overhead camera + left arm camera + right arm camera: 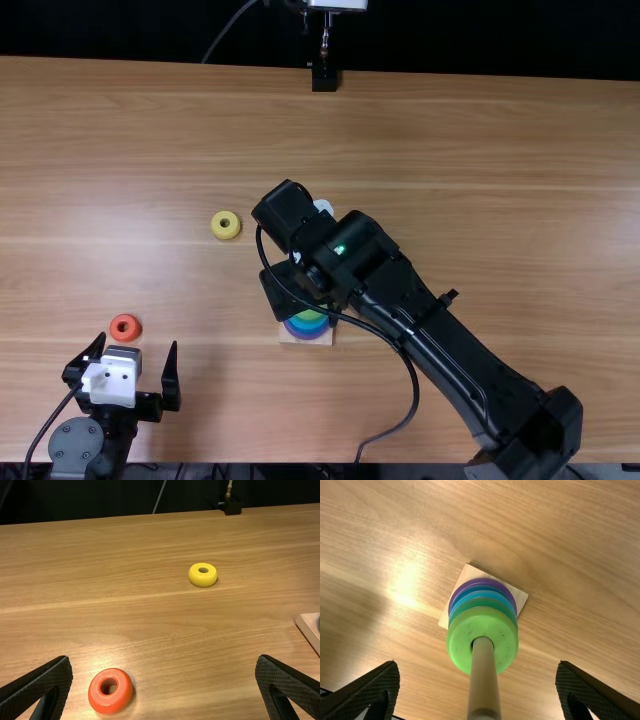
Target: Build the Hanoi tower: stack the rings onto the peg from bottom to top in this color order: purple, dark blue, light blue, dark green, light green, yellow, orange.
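Five rings on the peg, yellow and orange left to place
The stack shows purple (481, 581), dark blue (481, 587), light blue (482, 593), dark green (482, 601) and light green (506, 642) rings on the peg (490, 685), apparently in the right order above the wooden base (470, 574); the right gripper (478, 665) has its fingers spread wide on either side of the peg, gripping nothing. The left gripper (164, 660) is also empty, its fingers far apart, with the orange ring (126, 692) on the table (185, 635) just ahead of them, nearer one finger than the other. The yellow ring (210, 579) lies farther out beyond those same fingers. By this reckoning the job is five-sevenths done: yellow should go on next, then orange to finish.
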